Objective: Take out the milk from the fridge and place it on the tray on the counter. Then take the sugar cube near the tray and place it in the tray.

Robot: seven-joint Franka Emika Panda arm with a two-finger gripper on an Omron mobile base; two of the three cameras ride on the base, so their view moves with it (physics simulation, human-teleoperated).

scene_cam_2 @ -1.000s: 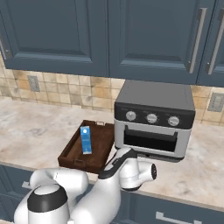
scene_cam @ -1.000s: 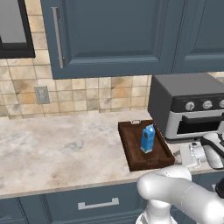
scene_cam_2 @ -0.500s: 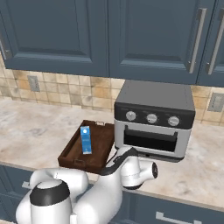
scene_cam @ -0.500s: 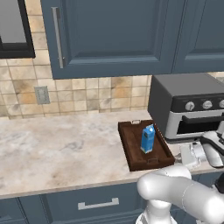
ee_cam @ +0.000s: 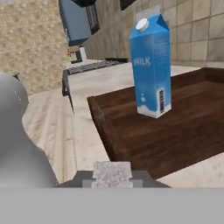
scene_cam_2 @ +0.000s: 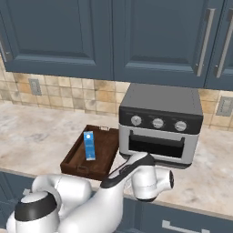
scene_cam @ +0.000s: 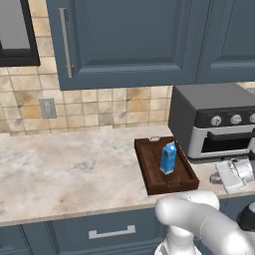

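The blue milk (ee_cam: 152, 65) carton stands upright in the dark brown tray (ee_cam: 183, 131), also seen as milk (scene_cam: 168, 158) in tray (scene_cam: 149, 167) and milk (scene_cam_2: 89, 145) in tray (scene_cam_2: 75, 157). My gripper (ee_cam: 112, 176) is low over the counter (ee_cam: 85, 131), just outside the tray's near rim, shut on the whitish sugar cube (ee_cam: 112, 170) that sits between its dark fingertips (ee_cam: 81, 178). From the left base view the gripper (scene_cam: 217, 178) is right of the tray, in front of the oven. The fridge is out of view.
A grey toaster oven (scene_cam: 214, 122) stands right of the tray, against the tiled wall, also toaster oven (scene_cam_2: 159, 125). Dark blue wall cabinets (scene_cam: 129, 40) hang above. Bare beige counter (scene_cam: 69, 164) stretches left of the tray. Drawers with a silver handle (scene_cam: 112, 232) run below.
The jaws have closed on the sugar cube. The arm has shifted right, away from the tray; the milk and the tray have kept their places.
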